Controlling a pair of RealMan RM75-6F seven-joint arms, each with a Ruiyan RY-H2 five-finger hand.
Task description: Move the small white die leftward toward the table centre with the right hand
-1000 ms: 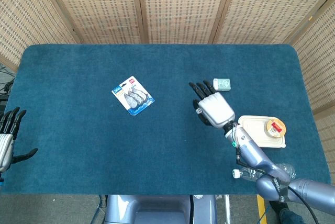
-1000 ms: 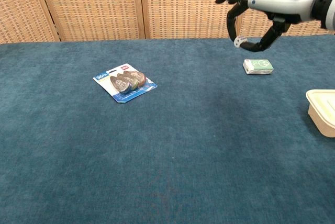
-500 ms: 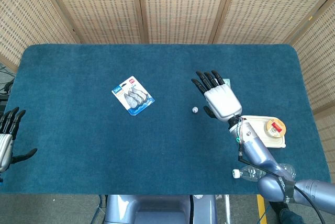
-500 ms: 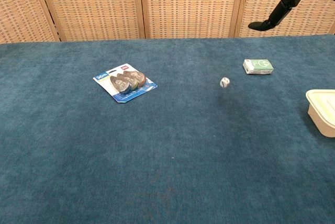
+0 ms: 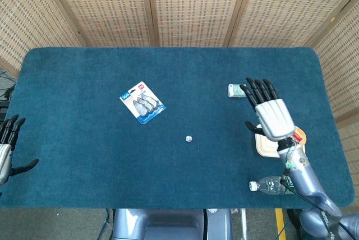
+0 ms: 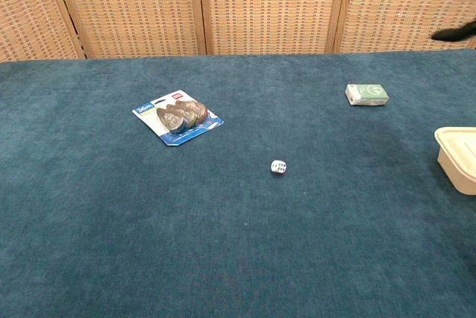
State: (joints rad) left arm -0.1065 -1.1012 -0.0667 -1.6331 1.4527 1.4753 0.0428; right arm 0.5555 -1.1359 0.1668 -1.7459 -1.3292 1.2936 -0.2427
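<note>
The small white die [image 5: 189,138] now rests alone on the blue felt table [image 5: 84,72], near centre. The silver right hand [image 5: 270,112], fingers spread and empty, has withdrawn to its three o'clock. Task looks done.

The left hand [image 5: 7,150] hangs spread at nine o'clock.

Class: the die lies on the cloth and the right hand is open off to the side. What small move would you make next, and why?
Probably withdraw the right hand to rest. The small white die already lies free near the table's centre, left of the green box, and the hand holds nothing, fingers apart above the food container.
</note>
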